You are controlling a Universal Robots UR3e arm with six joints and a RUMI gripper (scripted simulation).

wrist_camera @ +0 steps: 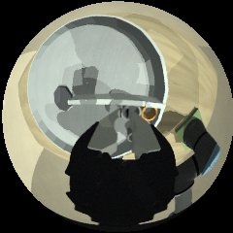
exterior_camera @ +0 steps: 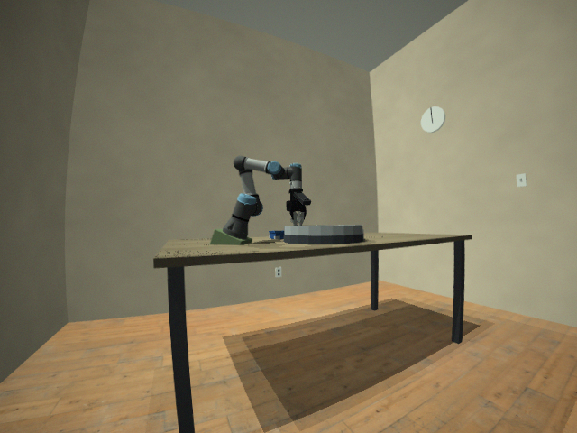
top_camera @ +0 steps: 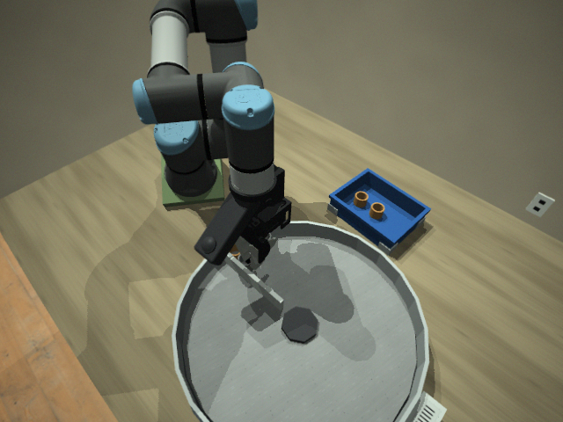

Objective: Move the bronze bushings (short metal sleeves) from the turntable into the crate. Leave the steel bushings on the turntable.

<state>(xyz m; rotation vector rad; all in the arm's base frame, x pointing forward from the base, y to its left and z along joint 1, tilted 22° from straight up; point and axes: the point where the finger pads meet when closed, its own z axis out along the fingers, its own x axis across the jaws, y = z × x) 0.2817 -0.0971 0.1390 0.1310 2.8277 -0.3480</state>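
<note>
Bronze bushing (wrist_camera: 149, 114) beside closed fingers, seemingly hidden from top

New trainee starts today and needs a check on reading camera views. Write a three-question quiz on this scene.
1. How many bronze bushings lie in the blue crate?
2. True or false: the gripper is holding a bronze bushing.
3. Where is the gripper? A. over the crate. B. just inside the turntable rim, on the side nearest the arm's base. C. over the dark centre hub.

Key: 1. Two. 2. False; it is shut on nothing, and the remaining bushing sits beside its fingers. 3. B.
</note>
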